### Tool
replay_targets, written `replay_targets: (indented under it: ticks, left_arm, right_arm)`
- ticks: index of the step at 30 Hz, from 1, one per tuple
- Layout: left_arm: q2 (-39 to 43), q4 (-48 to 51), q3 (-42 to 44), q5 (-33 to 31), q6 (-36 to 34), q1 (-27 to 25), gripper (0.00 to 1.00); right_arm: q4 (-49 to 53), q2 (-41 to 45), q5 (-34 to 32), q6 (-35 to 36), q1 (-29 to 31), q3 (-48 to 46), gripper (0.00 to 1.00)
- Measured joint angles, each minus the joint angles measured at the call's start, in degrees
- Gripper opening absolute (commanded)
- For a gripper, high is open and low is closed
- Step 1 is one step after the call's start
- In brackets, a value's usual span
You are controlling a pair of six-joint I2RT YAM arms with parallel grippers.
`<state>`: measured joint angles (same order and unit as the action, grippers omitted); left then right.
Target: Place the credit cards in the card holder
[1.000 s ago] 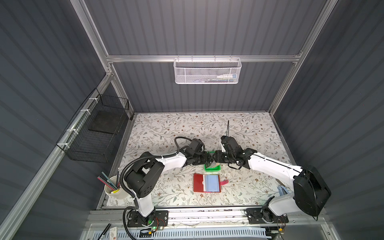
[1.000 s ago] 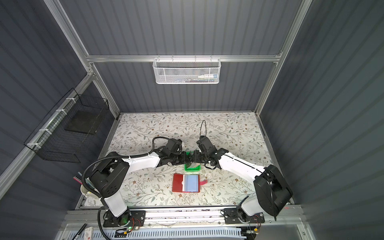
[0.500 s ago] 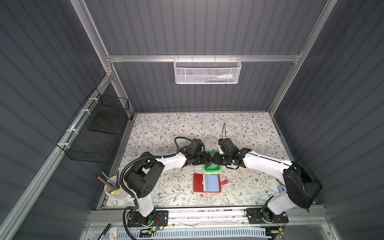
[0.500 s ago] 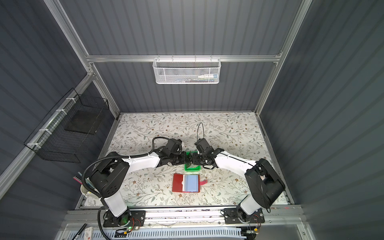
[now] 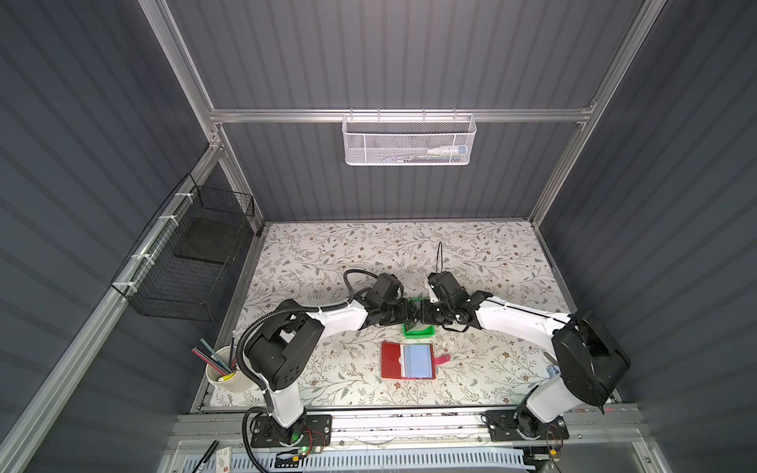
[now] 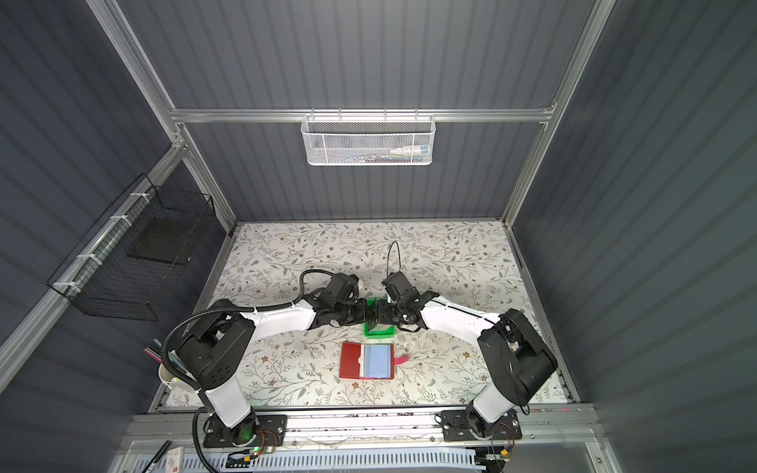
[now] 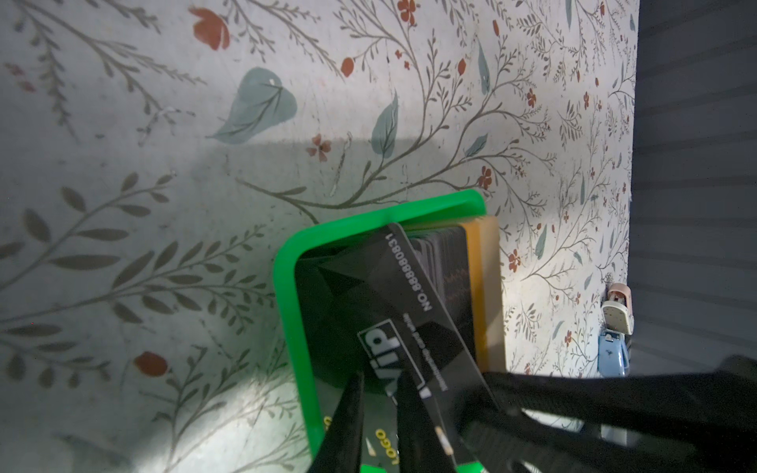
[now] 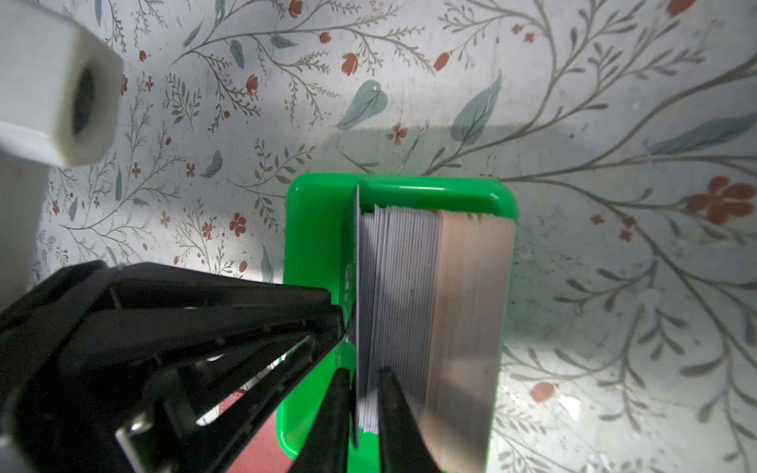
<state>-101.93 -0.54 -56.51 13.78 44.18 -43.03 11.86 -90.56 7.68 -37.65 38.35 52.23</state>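
- Dark grey walls (image 5: 409, 61) stand around a flowery surface (image 5: 327, 262), which you can see in both top views.
- You find the green tray (image 5: 418, 331) in the middle of the frame. The credit cards (image 8: 409, 286) stand on edge inside it, packed side by side.
- Just below the tray in the frame, the red card holder (image 5: 393, 360) lies open and flat. It is near the tray but not touching it.
- Your two arms meet over the tray, the left claw (image 8: 340, 317) from the left and the right claw (image 8: 363, 370) from the right.
- One black card (image 7: 409, 295) with "Vip" on it is tilted out from the pack.
- Your right claw is narrow and pinches that black card, with a few pale cards caught too.
- Your left claw is narrow as well. Its tips sit right at the flat face of the black card, and nothing shows between them.
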Motion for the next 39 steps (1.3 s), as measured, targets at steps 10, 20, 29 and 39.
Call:
replay_targets:
  ticks: [10, 20, 29, 39]
  left_arm:
    - [3.5, 0.7, 2.5, -0.3, 1.3, 0.0, 0.22]
    - [14.3, 0.8, 7.3, -0.7, 1.4, 0.0, 0.31]
    - [28.1, -4.6, 16.9, -0.7, 1.6, 0.0, 0.44]
    - [35.8, -6.7, 22.0, 2.8, 6.1, 0.0, 0.52]
  right_arm:
    - [-0.2, 1.1, 0.5, -1.0, 0.3, 0.4, 0.01]
    - [0.2, 10.4, -1.3, -3.0, 1.2, -2.1, 0.00]
    - [2.2, 23.4, -3.5, -4.9, 1.8, -9.8, 0.00]
    - [2.8, 37.1, -3.6, -7.1, 2.4, -17.2, 0.00]
